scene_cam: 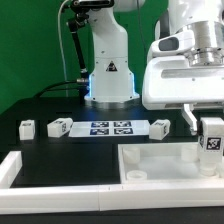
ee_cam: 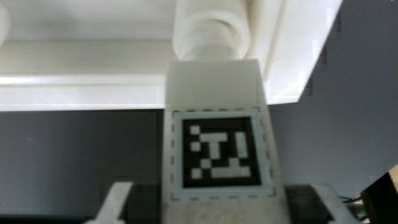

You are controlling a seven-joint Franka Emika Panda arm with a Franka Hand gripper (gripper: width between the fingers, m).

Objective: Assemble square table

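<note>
Fingers clamped on one leg block at the square panel

Fingers (scene_cam: 190,120) stand at a narrow setting, closed on the sides of the held leg block (ee_cam: 221,150). Its black-and-white tag faces the wrist camera. In the wrist view the block's rounded end points toward the raised rim of the square panel (ee_cam: 107,60); whether the two touch cannot be told.

In the exterior view the held block hangs upright at the exterior view's right, over the far right part of the panel. The panel lies flat on the dark tabletop (scene_cam: 40,105) at the front right.

Three loose blocks lie in a row behind the panel:
- the far-left leg block (scene_cam: 27,127)
- the second leg block (scene_cam: 60,127), just beside the marker board (scene_cam: 105,127)
- the third leg block (scene_cam: 160,126), on the board's other side

A white border bar (scene_cam: 20,165) runs along the front left. The arm base (scene_cam: 108,75) stands behind the marker board.
</note>
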